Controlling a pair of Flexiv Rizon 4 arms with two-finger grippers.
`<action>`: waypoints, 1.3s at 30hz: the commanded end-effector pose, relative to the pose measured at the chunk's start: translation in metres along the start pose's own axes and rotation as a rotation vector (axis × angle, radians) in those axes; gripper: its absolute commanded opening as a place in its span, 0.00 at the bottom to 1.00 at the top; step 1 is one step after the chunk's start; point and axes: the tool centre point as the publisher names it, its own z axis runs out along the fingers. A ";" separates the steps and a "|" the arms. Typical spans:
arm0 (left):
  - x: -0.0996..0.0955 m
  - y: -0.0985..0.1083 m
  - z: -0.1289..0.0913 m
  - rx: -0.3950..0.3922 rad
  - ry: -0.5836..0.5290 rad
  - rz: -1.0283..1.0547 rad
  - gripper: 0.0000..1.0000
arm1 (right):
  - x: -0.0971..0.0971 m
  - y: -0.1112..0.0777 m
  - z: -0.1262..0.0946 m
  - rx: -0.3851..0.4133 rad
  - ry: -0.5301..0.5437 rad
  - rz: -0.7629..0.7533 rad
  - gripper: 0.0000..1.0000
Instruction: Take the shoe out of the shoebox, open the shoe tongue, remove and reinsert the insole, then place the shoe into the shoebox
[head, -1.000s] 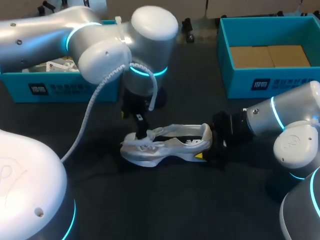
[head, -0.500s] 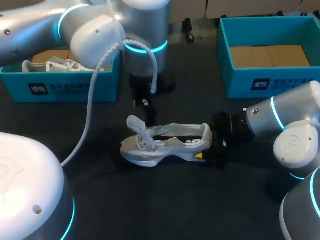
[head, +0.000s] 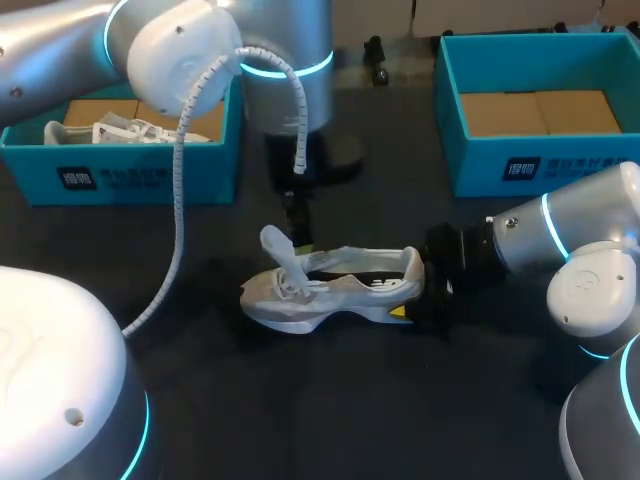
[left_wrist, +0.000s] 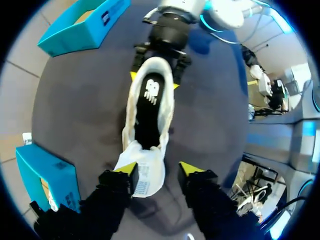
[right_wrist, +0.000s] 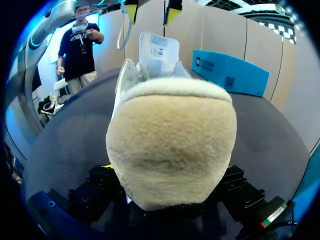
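Observation:
A white shoe (head: 335, 285) lies on its sole on the dark table, toe to the left. Its tongue (head: 276, 247) stands pulled up, and the black insole (left_wrist: 148, 107) shows inside. My left gripper (head: 297, 215) hangs open just above and behind the tongue (left_wrist: 145, 167), its yellow fingertips (left_wrist: 128, 170) apart and clear of it. My right gripper (head: 420, 290) is at the heel (right_wrist: 170, 145), with a finger pressed against each side, shut on the shoe. From the right wrist view the left gripper (right_wrist: 152, 7) shows above the tongue (right_wrist: 159, 50).
A teal shoebox (head: 140, 182) at the back left holds another white shoe (head: 110, 131) and paper. A second teal shoebox (head: 500, 172) at the back right has a brown cardboard bottom. Bare dark table lies in front of the shoe.
My left gripper rose from the laces and drew back toward the far side. The tongue came up and now stands free. The right arm and shoe stayed put.

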 end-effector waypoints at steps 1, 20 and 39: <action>0.008 -0.010 -0.007 0.012 0.040 0.042 0.00 | 0.001 0.000 0.003 0.002 -0.002 0.000 0.00; 0.041 -0.058 0.020 0.033 0.138 0.167 0.00 | 0.001 0.000 0.003 0.002 -0.002 0.000 0.00; 0.039 -0.061 0.043 -0.008 0.116 0.134 0.00 | 0.001 0.000 0.003 0.002 -0.002 0.000 0.00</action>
